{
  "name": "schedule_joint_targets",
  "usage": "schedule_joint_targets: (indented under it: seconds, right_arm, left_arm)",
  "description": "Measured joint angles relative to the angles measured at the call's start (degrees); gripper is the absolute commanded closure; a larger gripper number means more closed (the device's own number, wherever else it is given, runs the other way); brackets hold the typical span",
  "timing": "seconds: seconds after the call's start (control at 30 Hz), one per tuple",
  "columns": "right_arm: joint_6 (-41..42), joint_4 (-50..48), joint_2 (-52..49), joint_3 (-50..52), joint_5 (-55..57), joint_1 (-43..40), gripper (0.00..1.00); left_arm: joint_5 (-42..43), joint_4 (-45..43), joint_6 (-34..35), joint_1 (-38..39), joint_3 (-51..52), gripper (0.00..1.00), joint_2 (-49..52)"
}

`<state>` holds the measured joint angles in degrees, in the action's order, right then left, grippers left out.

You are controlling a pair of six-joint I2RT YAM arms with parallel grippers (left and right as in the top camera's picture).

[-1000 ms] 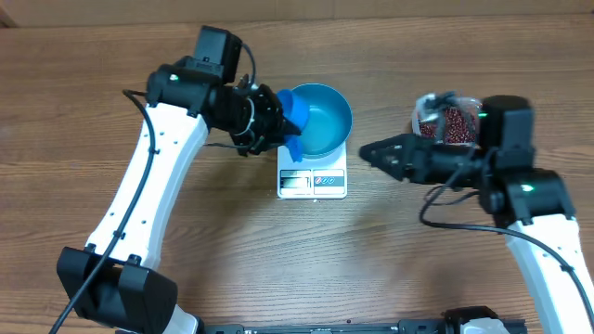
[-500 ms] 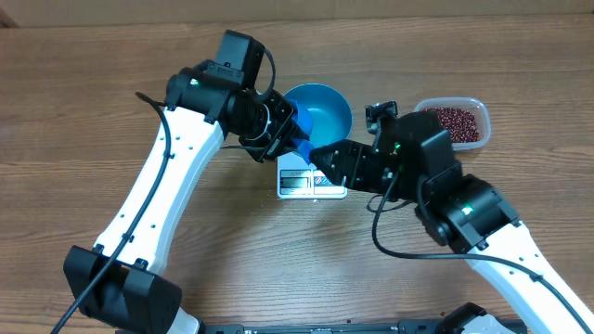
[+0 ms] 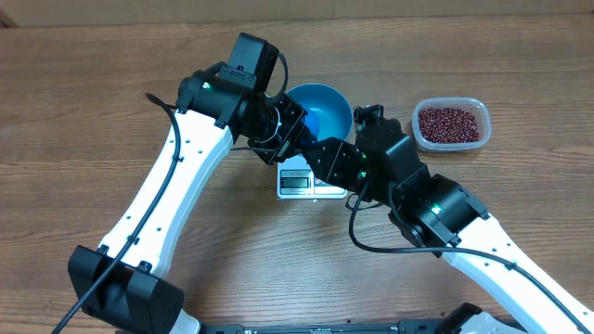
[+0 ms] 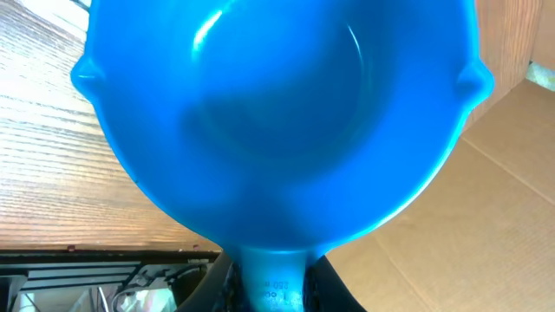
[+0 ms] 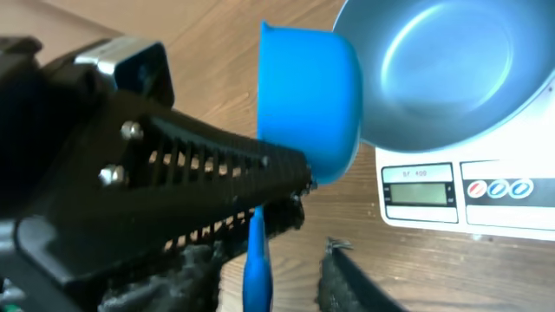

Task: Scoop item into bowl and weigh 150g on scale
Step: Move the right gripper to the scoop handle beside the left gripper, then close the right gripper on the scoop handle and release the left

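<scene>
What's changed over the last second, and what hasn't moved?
The right gripper swung left from over the tub of beans to the scoop, its jaws narrowing but still apart at the handle. The left gripper carried the scoop slightly right, keeping its grip. The bowl, scale and tub stayed put.

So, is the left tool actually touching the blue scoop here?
Touching. The left wrist view shows the handle of the scoop pinched between the fingers of the left tool.
</scene>
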<state>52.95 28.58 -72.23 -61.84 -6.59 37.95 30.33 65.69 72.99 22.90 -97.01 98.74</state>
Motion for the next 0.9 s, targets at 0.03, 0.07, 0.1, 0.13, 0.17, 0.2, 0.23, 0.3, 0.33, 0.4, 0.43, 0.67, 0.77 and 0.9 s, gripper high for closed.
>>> schedule_joint_targets:
  seconds: [0.03, 0.07, 0.1, 0.13, 0.17, 0.2, 0.23, 0.3, 0.33, 0.4, 0.43, 0.67, 0.77, 0.9]
  right_arm:
    - [0.39, -0.33, -0.33, 0.0, 0.17, 0.02, 0.73]
    - [0.7, -0.7, -0.59, 0.0, 0.22, 0.02, 0.75]
    - [1.03, -0.92, -0.83, 0.0, 0.33, 0.0, 0.78]
    - [1.29, -1.05, -1.05, 0.0, 0.5, 0.02, 0.8]
    - [1.42, -1.09, -1.25, 0.0, 0.63, 0.0, 0.82]
    - [1.46, -1.14, -1.36, 0.0, 0.7, 0.02, 0.84]
    - [1.73, -1.22, -1.4, 0.02, 0.68, 0.02, 0.87]
    - [1.97, -1.46, -1.42, 0.0, 0.81, 0.02, 0.89]
    - [1.95, -1.55, -1.42, 0.0, 0.85, 0.07, 0.9]
    - [1.99, -1.62, -1.42, 0.0, 1.27, 0.13, 0.91]
    - [1.99, -1.57, -1.42, 0.0, 1.62, 0.24, 0.91]
    - [2.23, -1.62, -1.42, 0.0, 4.04, 0.48, 0.81]
    - [2.27, -1.55, -1.44, 0.0, 5.16, 0.48, 0.8]
    - [2.25, -1.57, -1.44, 0.0, 5.55, 0.48, 0.81]
  left_arm:
    - [-0.22, -0.22, 0.11, 0.0, 0.0, 0.95, 0.0]
    - [-0.48, -0.42, 0.17, 0.0, 0.0, 0.95, 0.0]
    - [-0.61, -0.63, 0.17, 0.0, 0.0, 0.95, 0.0]
    - [-0.7, -0.76, 0.2, 0.0, 0.0, 0.95, 0.0]
    - [-0.81, -0.9, 0.2, 0.0, 0.0, 0.95, 0.0]
    - [-0.87, -0.98, 0.2, 0.0, 0.0, 0.95, 0.0]
    - [-1.05, -1.03, 0.22, 0.0, 0.0, 0.95, 0.0]
    - [-1.31, -1.05, 0.22, 0.02, 0.0, 0.95, 0.0]
    - [-1.46, -1.05, 0.26, 0.02, 0.0, 0.94, 0.0]
    - [-1.75, -1.07, 0.39, 0.09, 0.0, 0.94, 0.0]
    - [-1.92, -1.09, 0.39, 0.17, 0.0, 0.94, 0.0]
    - [-2.75, -1.49, 0.39, 0.39, 0.0, 0.94, 0.0]
    - [-2.95, -1.46, 0.42, 0.39, 0.0, 0.94, 0.0]
    - [-2.99, -1.46, 0.39, 0.39, 0.0, 0.93, 0.0]
